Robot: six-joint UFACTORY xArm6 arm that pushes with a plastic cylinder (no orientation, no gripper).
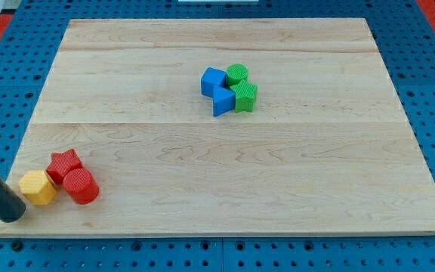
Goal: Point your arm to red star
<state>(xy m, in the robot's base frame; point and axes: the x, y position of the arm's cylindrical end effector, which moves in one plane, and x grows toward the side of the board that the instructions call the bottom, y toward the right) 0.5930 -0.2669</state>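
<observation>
1. My tip (11,215), a plain rod with nothing to open or clamp, rests at the board's (217,174) 8 o'clock corner, beside the yellow block (37,187).
2. Red star (63,164): 1 o'clock of yellow, touching the red cylinder (80,186); no clear long axis.
3. Upper centre cluster: blue cube (212,80), blue triangle (222,100), green cylinder (236,74), green star (244,95).

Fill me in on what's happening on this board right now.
A single arm ending in a dark rod is working a wooden board. My tip sits at the view's bottom left corner, just left of the yellow block, not touching it. The red star lies beyond, bunched with that yellow block and a red cylinder. Nearer the top middle, two blue blocks, a green cylinder and a green star sit clustered.
</observation>
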